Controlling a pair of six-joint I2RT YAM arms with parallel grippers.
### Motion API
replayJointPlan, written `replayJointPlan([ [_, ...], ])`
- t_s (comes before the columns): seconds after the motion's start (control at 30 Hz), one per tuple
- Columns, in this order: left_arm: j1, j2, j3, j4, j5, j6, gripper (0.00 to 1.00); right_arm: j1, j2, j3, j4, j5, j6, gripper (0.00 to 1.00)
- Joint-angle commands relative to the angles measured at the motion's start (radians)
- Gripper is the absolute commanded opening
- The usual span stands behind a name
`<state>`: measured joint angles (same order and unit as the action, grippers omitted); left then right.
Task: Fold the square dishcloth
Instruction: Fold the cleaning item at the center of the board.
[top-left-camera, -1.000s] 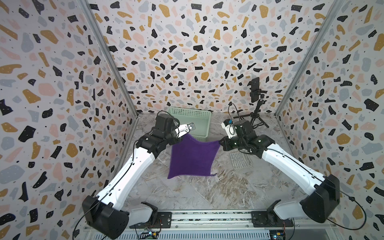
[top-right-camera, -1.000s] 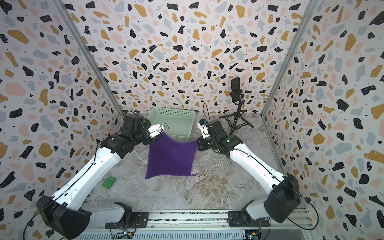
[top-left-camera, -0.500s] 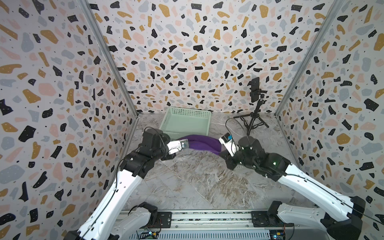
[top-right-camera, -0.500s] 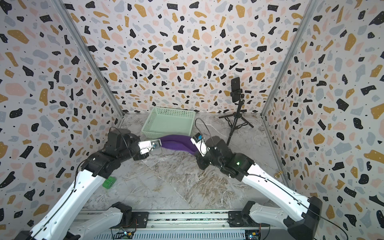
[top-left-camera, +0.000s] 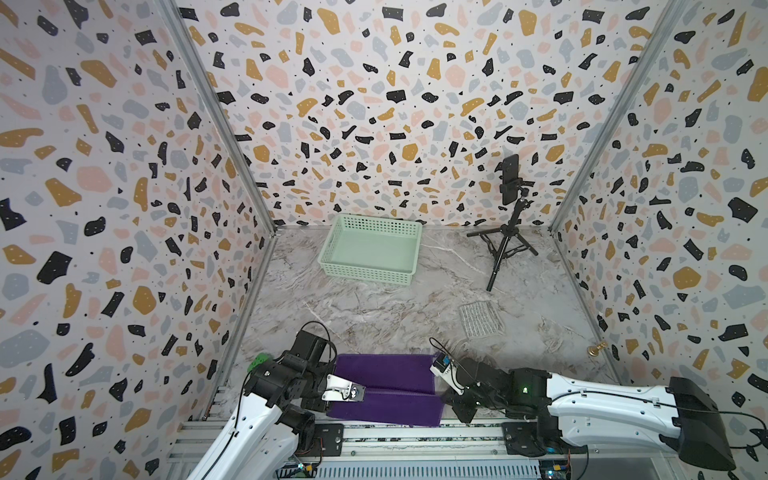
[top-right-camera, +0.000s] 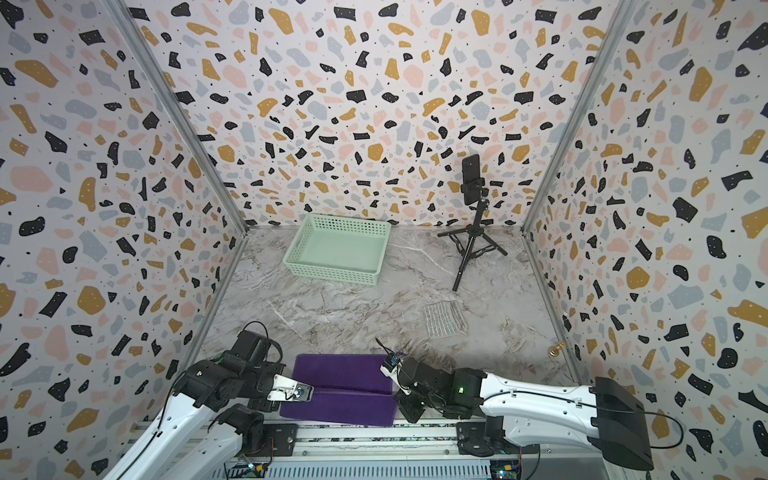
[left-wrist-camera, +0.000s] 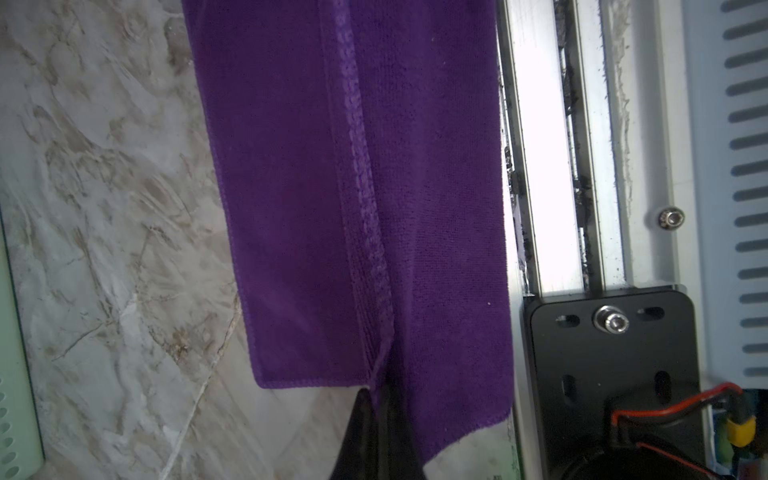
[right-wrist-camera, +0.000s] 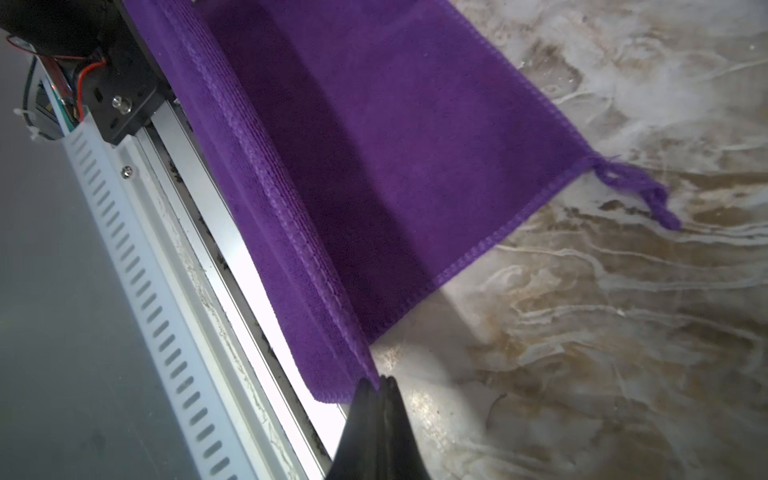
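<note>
Hugging the near edge of the marbled grey tabletop, right against the aluminium rail where both arms are mounted, lies the square purple microfibre dishcloth. It rests in two bands: a near strip lies over the cloth, and its stitched hem runs sideways across the middle.

The left gripper has its black fingers pressed together on that hem at the cloth's left end. The right gripper is likewise pinched on the hem's right end. The cloth stretches between them.

A loose purple thread tuft trails from the cloth's far right corner onto the marble.

A small green object sits just beside the left arm, mostly hidden. Farther out to the right lies a pale grey mesh mat, and a small brass-coloured piece stands near the right wall.

At the back, a mint-green perforated plastic basket sits near the terrazzo-patterned back wall, well apart from a black tripod holding a dark phone upright.
</note>
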<state>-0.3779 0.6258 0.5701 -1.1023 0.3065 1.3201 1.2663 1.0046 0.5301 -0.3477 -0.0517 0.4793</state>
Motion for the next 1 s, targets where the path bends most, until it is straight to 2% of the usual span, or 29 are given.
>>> replayJointPlan([
  [0.0,0.002,0.017,0.022,0.051,-0.012,-0.01,0.0,-0.004,0.057,0.102,-0.032,0.017,-0.031,0.0],
  [0.1,0.003,0.077,-0.008,0.14,-0.049,-0.018,0.0,-0.073,0.133,0.165,-0.057,-0.021,-0.07,0.0],
  [0.33,0.006,0.364,-0.015,0.419,-0.216,-0.118,0.0,-0.288,0.341,0.268,-0.057,-0.134,-0.141,0.0],
  [0.67,0.029,0.571,-0.027,0.633,-0.306,-0.122,0.0,-0.392,0.525,0.322,-0.031,-0.142,-0.185,0.0],
  [0.7,0.036,0.591,-0.027,0.662,-0.324,-0.129,0.01,-0.397,0.538,0.328,-0.033,-0.118,-0.188,0.04],
  [0.73,0.042,0.612,-0.028,0.699,-0.348,-0.139,0.13,-0.399,0.548,0.337,-0.037,-0.082,-0.189,0.18],
  [0.77,0.044,0.638,-0.029,0.74,-0.376,-0.149,0.23,-0.4,0.554,0.344,-0.044,-0.046,-0.191,0.26],
  [0.83,0.05,0.674,-0.016,0.788,-0.426,-0.184,0.53,-0.402,0.547,0.355,-0.049,0.03,-0.191,0.36],
  [0.87,0.051,0.687,-0.001,0.79,-0.444,-0.2,0.66,-0.402,0.535,0.358,-0.055,0.071,-0.189,0.45],
  [0.9,0.052,0.691,0.013,0.781,-0.455,-0.211,0.7,-0.401,0.514,0.362,-0.063,0.112,-0.19,0.48],
  [0.97,0.051,0.671,0.032,0.725,-0.452,-0.222,0.72,-0.393,0.465,0.36,-0.071,0.17,-0.2,0.5],
])
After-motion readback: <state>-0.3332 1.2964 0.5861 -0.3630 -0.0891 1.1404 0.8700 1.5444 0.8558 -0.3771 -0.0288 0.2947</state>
